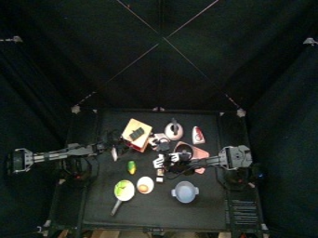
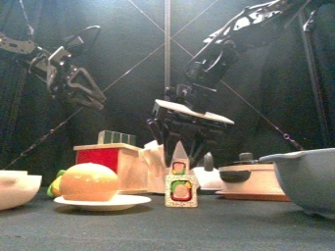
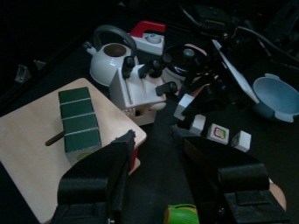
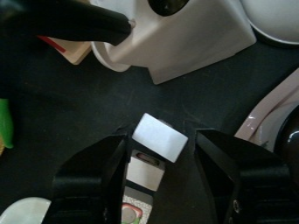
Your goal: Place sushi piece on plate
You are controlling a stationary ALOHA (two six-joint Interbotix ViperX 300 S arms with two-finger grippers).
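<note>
Three small sushi pieces lie in a row on the black table. The front view shows the nearest sushi piece (image 2: 182,186), white with green and red on its face. My right gripper (image 4: 163,142) hangs open straight over the row, and a fourth, white-topped sushi piece (image 4: 160,137) is up off the table between its jaws. From the front the right gripper (image 2: 178,137) is just above the pieces. The salmon-pink plate (image 1: 203,149) lies close to the right of the right gripper (image 1: 166,160), and its pale rim (image 4: 267,109) shows beside one jaw. My left gripper (image 3: 170,166) is open and empty, raised at the left.
A wooden board (image 1: 134,133) with dark green blocks and a white teapot (image 1: 174,130) stand behind the sushi. Nearer the front are a frying pan with green food (image 1: 123,191), a small white dish (image 1: 145,185) with an orange item, and a blue-grey bowl (image 1: 185,191).
</note>
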